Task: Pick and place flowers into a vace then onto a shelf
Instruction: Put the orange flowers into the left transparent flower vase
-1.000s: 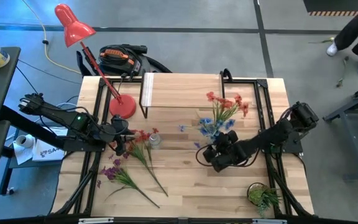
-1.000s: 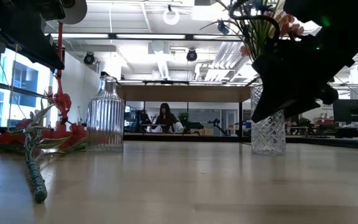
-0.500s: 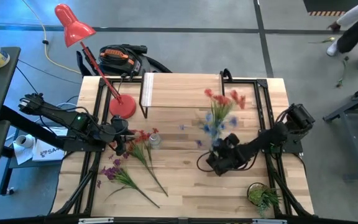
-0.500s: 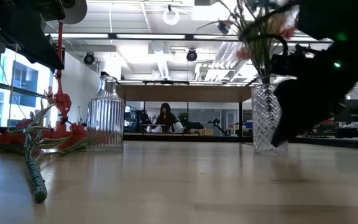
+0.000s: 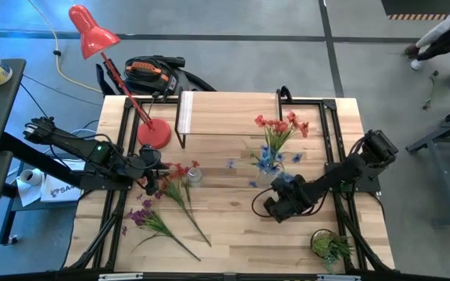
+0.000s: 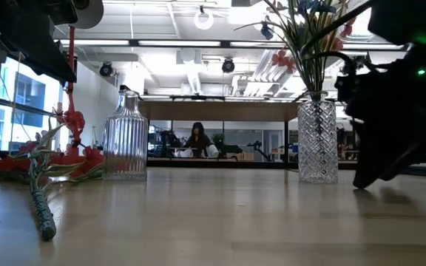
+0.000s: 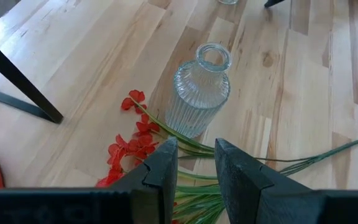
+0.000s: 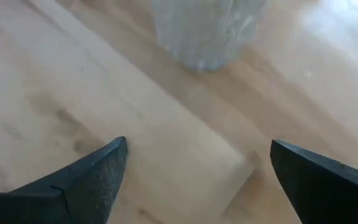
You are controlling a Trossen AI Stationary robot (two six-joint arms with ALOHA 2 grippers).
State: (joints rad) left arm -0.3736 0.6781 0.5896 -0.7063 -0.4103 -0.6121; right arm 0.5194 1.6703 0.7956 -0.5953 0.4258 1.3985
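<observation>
Red, orange, blue flowers [image 5: 276, 140] upright in cut-glass crystal vase [image 6: 317, 142] on wooden counter [image 5: 233, 226], shelf [image 5: 229, 113] just behind. Right tool [image 5: 278, 204] spread wide, empty, beside vase. Left tool [image 7: 194, 167] narrowly parted over red spray [image 7: 132, 140], grip unclear. Risk: top-heavy vase tipping if nudged.

Red desk lamp [image 5: 92, 35] with round base at the tabletop's [image 5: 233, 234] far left corner, black-and-orange device [image 5: 151, 74] on the floor behind it, small leafy green plant [image 5: 330, 246] at the near right corner, seated person [image 6: 197, 140] in the room beyond.
</observation>
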